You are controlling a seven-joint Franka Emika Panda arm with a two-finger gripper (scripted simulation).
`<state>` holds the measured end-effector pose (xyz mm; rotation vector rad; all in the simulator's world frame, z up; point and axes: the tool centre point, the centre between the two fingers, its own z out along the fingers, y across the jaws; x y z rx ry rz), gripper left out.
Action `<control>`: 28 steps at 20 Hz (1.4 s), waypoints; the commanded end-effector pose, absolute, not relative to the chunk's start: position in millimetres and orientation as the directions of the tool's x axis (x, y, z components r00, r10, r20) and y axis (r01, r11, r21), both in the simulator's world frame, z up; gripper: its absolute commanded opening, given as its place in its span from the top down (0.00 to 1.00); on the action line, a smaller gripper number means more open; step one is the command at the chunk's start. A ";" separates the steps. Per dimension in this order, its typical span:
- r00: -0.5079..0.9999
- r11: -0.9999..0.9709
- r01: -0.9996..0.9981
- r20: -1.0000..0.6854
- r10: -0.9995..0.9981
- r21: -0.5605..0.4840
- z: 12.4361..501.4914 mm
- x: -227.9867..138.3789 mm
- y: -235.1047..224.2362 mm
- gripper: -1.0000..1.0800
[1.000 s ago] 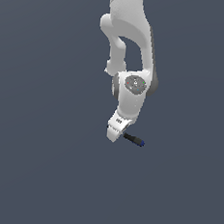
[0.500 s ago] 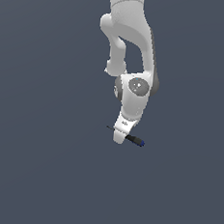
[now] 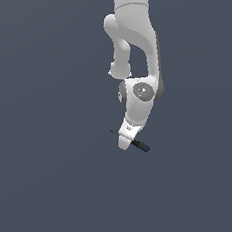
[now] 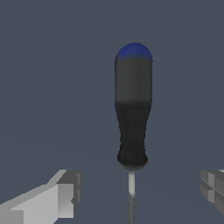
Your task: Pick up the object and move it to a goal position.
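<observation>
Everywhere, a plain slate-grey surface (image 3: 37,170), flat and unmarked, filling both views with no wall, edge or horizon to tell floor from backdrop. Descending from the top of the exterior view, a white robot arm (image 3: 131,34), bent through a grey-capped joint and angled down toward the surface, tapering to the jaws (image 3: 125,143) at its lowest point. Directly at that tip, the screwdriver (image 3: 135,141), lying slantwise: thin shaft poking out toward the exterior view's left, black handle with blue end reaching toward the exterior view's right, middle hidden behind the white fingers. Seen from the wrist view, the same screwdriver (image 4: 133,113) centred lengthwise between two fingertips (image 4: 59,197), blue cap farthest from the camera, pale shaft running back toward it. Jaws spread wide, one finger on each side of the shaft, clear grey gaps between pads and metal, nothing clasped. Cannot tell whether the fingertips touch the surface. Screwdriver apparently resting flat on the grey ground, straddled but not gripped.
</observation>
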<state>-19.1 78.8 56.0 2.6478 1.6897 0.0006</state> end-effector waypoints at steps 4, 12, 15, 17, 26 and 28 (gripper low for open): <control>0.418 -0.418 0.908 0.000 0.908 0.000 31.3 -20.5 79.1 0.04; 0.417 -0.417 0.909 0.000 0.909 0.000 12.7 -19.6 79.1 0.04; 0.417 -0.417 0.909 0.000 0.909 0.000 12.7 -19.6 79.1 1.00; 0.417 -0.417 0.909 0.000 0.909 0.000 12.7 -19.6 79.1 1.00; 0.417 -0.417 0.909 0.000 0.909 0.000 15.0 -19.9 79.2 1.00; 0.417 -0.417 0.909 0.000 0.909 0.000 19.0 -20.6 79.5 1.00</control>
